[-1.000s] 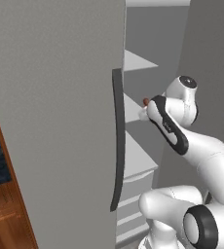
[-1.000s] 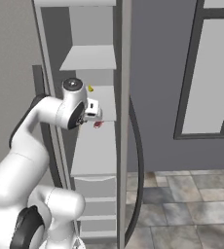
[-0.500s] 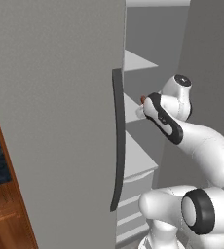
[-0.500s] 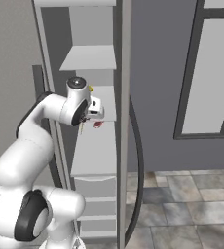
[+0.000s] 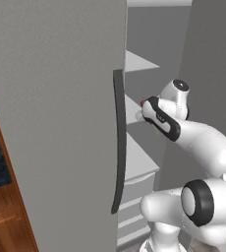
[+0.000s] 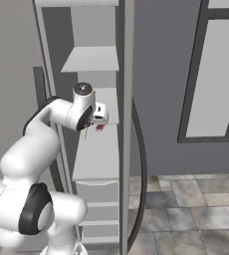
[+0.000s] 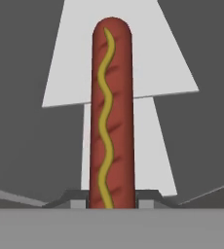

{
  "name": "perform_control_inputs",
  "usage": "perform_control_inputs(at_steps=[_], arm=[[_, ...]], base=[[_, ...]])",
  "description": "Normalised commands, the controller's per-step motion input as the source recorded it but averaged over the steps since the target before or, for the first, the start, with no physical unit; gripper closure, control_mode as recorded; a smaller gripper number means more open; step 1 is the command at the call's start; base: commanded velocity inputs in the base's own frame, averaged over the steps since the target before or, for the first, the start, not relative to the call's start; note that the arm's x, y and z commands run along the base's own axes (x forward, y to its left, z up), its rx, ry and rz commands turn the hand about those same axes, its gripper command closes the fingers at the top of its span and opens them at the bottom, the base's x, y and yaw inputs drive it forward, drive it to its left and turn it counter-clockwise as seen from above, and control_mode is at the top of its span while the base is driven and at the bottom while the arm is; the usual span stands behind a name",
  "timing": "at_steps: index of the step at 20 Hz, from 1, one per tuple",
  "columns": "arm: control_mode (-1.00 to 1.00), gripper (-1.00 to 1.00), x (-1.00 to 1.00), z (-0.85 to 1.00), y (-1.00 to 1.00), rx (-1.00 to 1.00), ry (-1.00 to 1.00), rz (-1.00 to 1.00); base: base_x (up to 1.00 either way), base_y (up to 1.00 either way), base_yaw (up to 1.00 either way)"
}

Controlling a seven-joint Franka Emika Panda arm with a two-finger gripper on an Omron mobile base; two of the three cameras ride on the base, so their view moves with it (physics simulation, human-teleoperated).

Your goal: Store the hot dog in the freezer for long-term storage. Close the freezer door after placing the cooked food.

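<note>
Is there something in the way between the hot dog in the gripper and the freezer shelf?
Nothing visible. The freezer door stands open, and the gripper, shut on the hot dog, points at white shelves with no obstacle between.

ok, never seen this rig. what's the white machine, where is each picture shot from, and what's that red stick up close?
It is a rendered kitchen. The white jointed robot arm stands on a drivable base. Two cameras ride on that base, behind the arm to its left and right; the third sits on the hand and looks along the pincer. The arm reaches into the open tall light grey freezer, among its white shelves. The close-up stick is the reddish-brown hot dog with a yellow mustard squiggle, clamped in the shut pincer and pointing at a shelf. The grey freezer door with the long dark handle stands open.
</note>
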Motion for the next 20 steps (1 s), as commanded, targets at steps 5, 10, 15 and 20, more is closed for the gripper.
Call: perform_control_inputs(at_steps=[5, 10, 15, 20], arm=[[-1.0, 1.0, 0.42, -0.01, 0.0, 0.0, 0.0, 0.0], [-1.0, 1.0, 0.43, 0.0, 0.0, 0.03, 0.01, 0.0], [-1.0, 1.0, 0.46, -0.03, 0.0, 0.0, 0.03, 0.0], [-1.0, 1.0, 0.35, -0.14, 0.0, 0.0, 0.0, 0.0]], base=[[0.0, 0.0, 0.0], [0.0, 0.0, 0.0], [0.0, 0.0, 0.0], [0.0, 0.0, 0.0]])
